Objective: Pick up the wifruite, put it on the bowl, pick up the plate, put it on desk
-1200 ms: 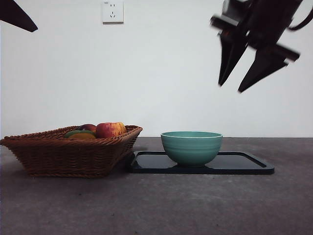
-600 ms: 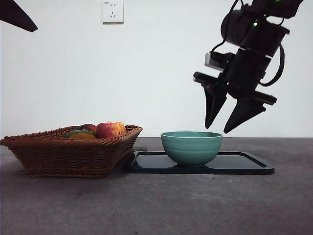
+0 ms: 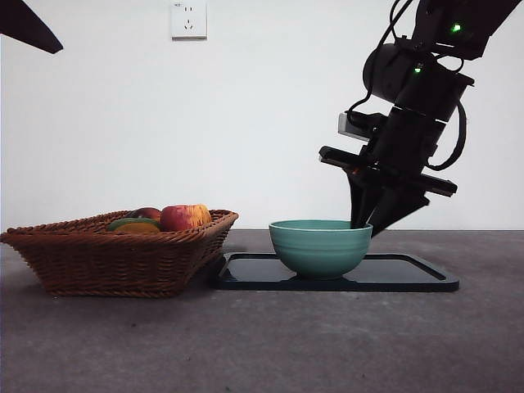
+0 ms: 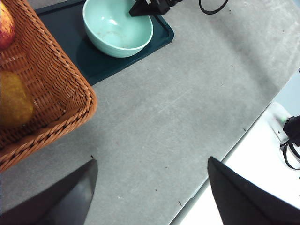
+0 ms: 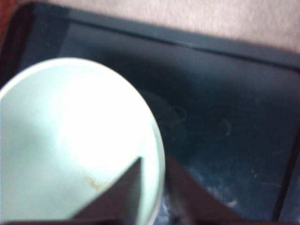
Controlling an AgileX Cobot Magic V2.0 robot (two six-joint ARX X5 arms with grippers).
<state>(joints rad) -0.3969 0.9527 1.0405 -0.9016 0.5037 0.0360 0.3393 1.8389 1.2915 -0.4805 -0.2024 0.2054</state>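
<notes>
The left gripper point(image 4: 151, 160) waits at the 10 o'clock corner of the front view, jaws spread wide and holding nothing, so it poses little risk. The wifruite point(image 4: 14, 101) lies in the wicker basket point(image 3: 123, 262) at 9 o'clock from the bowl point(image 3: 321, 246), beside a red-and-yellow apple point(image 3: 182, 217). It is not yet picked, and the bowl is empty.

The likely trouble is at the bowl's 3 o'clock rim. There the right gripper point(image 3: 366, 227) stands with one jaw inside and one outside, a narrow gap open between them and nothing pinched. The first risk is order, since the claw is at the bowl while the fruit waits. If it closes and lifts by one edge, the bowl could tilt, slip from the thin hold, or scrape across the glossy black tray point(image 3: 409, 274). A downward push off-centre might tip the bowl towards 9 o'clock.

The desk point(image 3: 262, 344) is dark grey, matte and faintly mottled, which should give good footing compared with the slick tray. Behind it is a plain white wall point(image 3: 262, 123) with a socket point(image 3: 188, 19) at 11 o'clock
</notes>
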